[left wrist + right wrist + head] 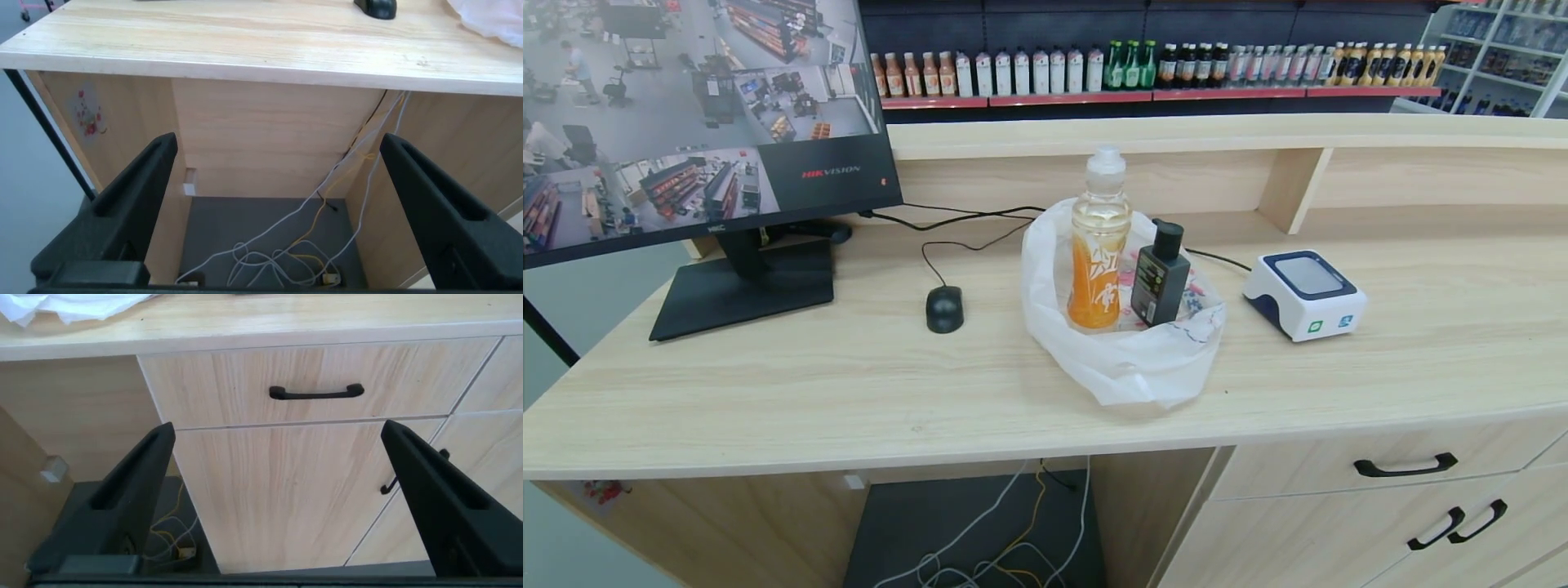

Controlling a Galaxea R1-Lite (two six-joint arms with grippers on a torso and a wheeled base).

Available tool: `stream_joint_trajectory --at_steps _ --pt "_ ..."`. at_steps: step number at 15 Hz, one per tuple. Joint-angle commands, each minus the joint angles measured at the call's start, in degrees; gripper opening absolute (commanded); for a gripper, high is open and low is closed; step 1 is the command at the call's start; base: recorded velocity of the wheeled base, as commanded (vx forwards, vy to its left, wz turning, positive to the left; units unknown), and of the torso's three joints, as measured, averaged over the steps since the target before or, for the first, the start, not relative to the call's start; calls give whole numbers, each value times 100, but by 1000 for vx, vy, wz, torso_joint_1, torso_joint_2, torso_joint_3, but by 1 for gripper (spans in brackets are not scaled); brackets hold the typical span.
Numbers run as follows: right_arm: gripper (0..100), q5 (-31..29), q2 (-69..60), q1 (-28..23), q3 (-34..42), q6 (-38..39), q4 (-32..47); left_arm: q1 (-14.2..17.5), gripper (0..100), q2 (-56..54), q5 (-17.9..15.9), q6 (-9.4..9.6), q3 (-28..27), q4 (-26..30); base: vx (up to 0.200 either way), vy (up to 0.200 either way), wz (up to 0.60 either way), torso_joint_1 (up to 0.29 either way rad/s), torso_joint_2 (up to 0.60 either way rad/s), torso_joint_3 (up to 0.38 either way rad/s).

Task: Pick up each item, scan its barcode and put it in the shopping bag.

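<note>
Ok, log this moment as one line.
orange drink bottle and dark bottle upright in shopping bag | scanner beside bag | left end effector open, empty | right end effector open, empty

The light wooden counter [849,384] is being viewed by the head camera from above, angled down, at middle range. The left wrist camera is being held low and near, facing the recess under the counter past the left gripper [278,143]. The right wrist camera is being held likewise, facing the drawer fronts past the right gripper [278,429]. Head and left wrist views are being overlapped at the small black computer mouse [944,309], head and right at the curved black drawer handle [1405,467], all three at the white plastic shopping bag [1123,363].
</note>
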Motion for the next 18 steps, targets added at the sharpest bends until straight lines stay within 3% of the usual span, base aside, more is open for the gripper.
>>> stream_joint_trajectory --at_steps 1,18 --pt "100 -8 11 1 1 -1 -1 1 100 -2 2 7 -9 1 0 -200 0 -2 2 2" --pt "100 1 11 1 1 25 -1 1 100 -2 2 -11 0 1 0 -200 0 3 4 2"
